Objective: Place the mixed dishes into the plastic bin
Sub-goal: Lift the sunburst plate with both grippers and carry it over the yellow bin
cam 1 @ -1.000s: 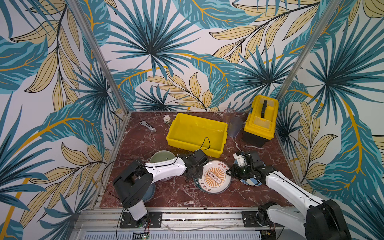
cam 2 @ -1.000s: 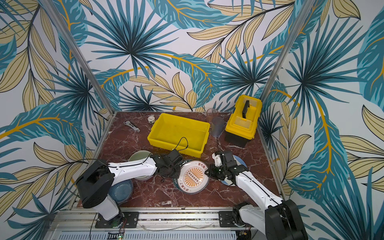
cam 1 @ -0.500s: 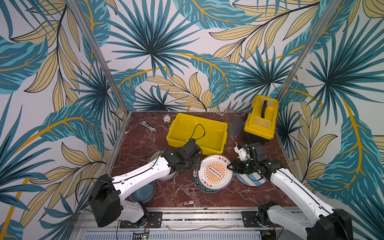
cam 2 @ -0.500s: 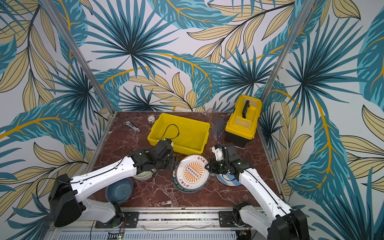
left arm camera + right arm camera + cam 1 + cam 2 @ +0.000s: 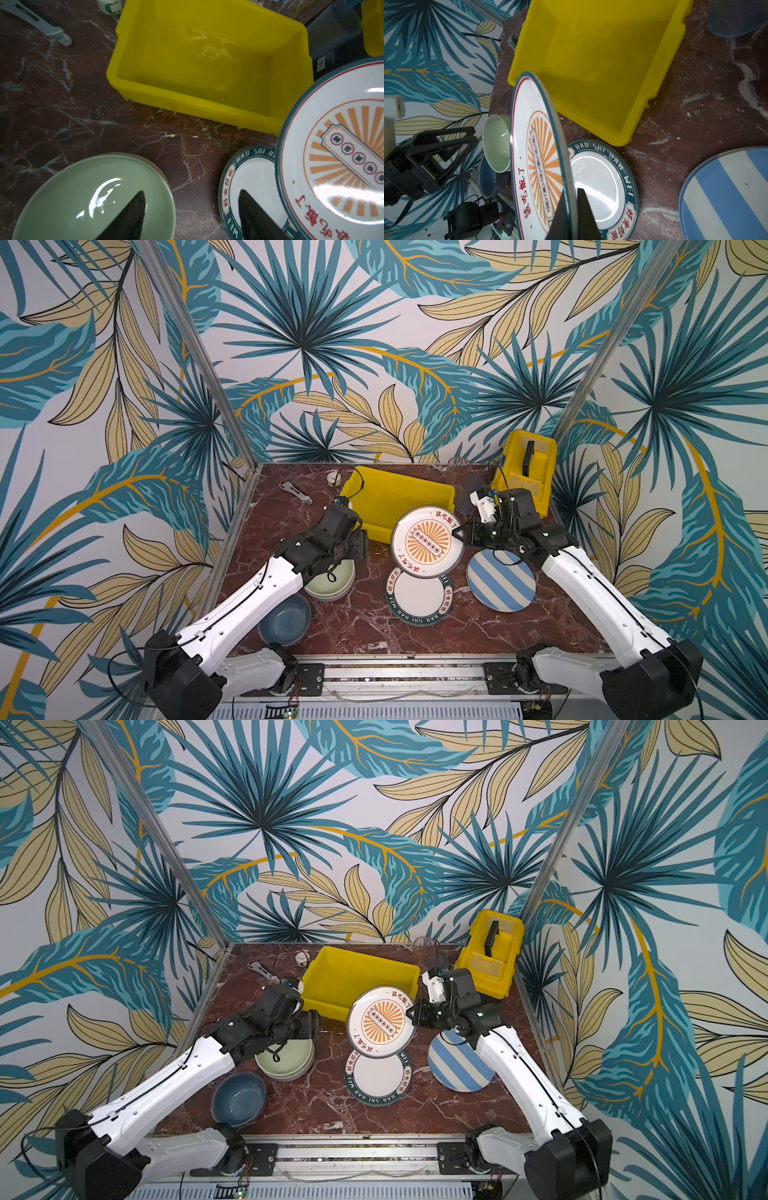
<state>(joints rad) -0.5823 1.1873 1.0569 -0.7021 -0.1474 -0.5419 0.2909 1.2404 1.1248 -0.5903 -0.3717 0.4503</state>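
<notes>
My right gripper [image 5: 459, 534] [image 5: 570, 190] is shut on the rim of the white plate with the orange sunburst [image 5: 427, 541] [image 5: 537, 158]. It holds the plate tilted in the air at the near wall of the yellow plastic bin [image 5: 395, 497] [image 5: 207, 62], which holds nothing. My left gripper [image 5: 361, 545] [image 5: 191, 192] is open and holds nothing, hovering between the pale green bowl [image 5: 330, 583] [image 5: 62, 197] and the teal-rimmed white plate [image 5: 417, 597] [image 5: 249, 176]. A blue-striped plate [image 5: 500, 583] lies under the right arm. A blue bowl [image 5: 284, 620] sits near the front left.
Two clear tumblers [image 5: 467, 489] stand between the bin and the yellow toolbox [image 5: 525, 466] at the back right. A grey utility knife and a small tape roll [image 5: 333, 478] lie at the back left. Patterned walls close three sides.
My left gripper opened, let go of the sunburst plate and drew back left over the green bowl. My right gripper lifted the plate off the teal-rimmed plate toward the bin.
</notes>
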